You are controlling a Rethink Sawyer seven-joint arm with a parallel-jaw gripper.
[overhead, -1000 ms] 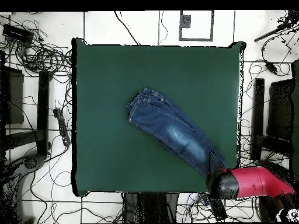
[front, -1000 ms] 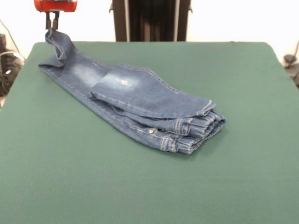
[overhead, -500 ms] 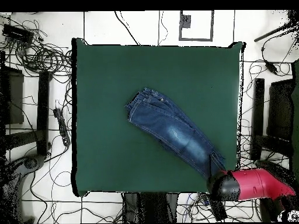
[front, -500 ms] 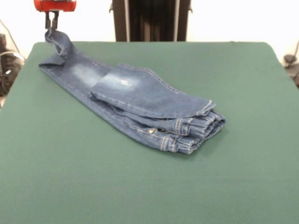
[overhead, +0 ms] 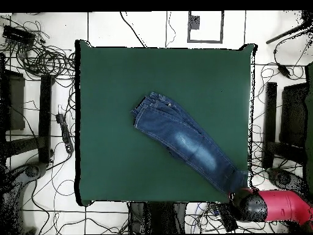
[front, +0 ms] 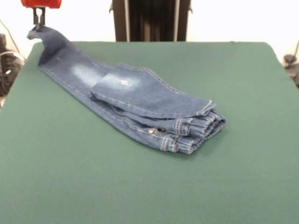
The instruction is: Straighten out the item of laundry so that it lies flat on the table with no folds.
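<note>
**Ana:** Jeans [front: 135, 100] lie diagonally across the table [front: 149, 186], waistband bunched near the middle and one leg folded back on top. The gripper [front: 38, 22] has its narrow tips pinched on the other leg's hem, lifted at the far corner.

**Ben:** Overhead, that hem sits right at the table's edge, just beside the arm [overhead: 278, 205]. What worries you?

**Ana:** Pulling further could drag the cuff off the table, so it hangs instead of lying flat. The pinch looks slight, too; the denim might slip free.

**Ben:** And the folded leg?

**Ana:** Tugging this end probably won't open it. The whole bundle may simply slide along.
</note>
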